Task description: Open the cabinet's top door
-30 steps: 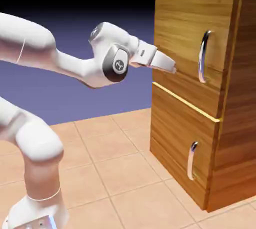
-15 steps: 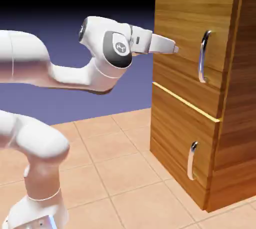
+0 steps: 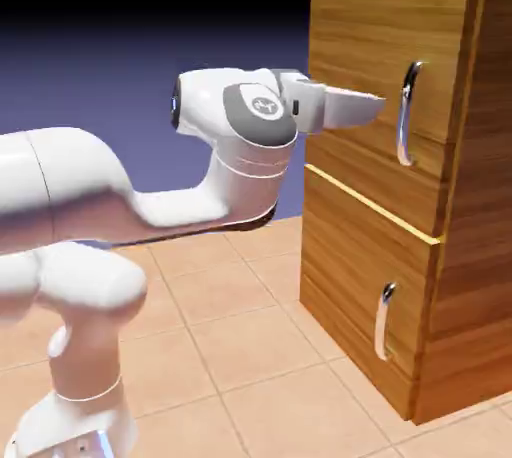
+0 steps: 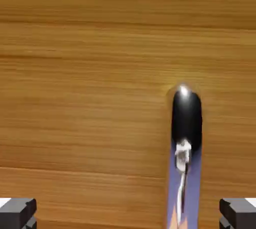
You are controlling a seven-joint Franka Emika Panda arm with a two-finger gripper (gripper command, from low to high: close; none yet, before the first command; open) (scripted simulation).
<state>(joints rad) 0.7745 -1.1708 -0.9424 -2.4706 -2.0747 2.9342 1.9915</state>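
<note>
Top door (image 3: 385, 101) closed on the wooden cabinet (image 3: 470, 326), its curved silver handle (image 3: 405, 114) upright, gripper (image 3: 382, 100) just beside it, fingers spread, apparently not touching, white arm (image 3: 150, 196) reaching from the exterior view's left

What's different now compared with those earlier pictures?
The arm's end effector moved toward the exterior view's right, nearer the upper door's long handle. Nothing has been grasped or let go. The cabinet stayed as it was, both doors closed.
</note>
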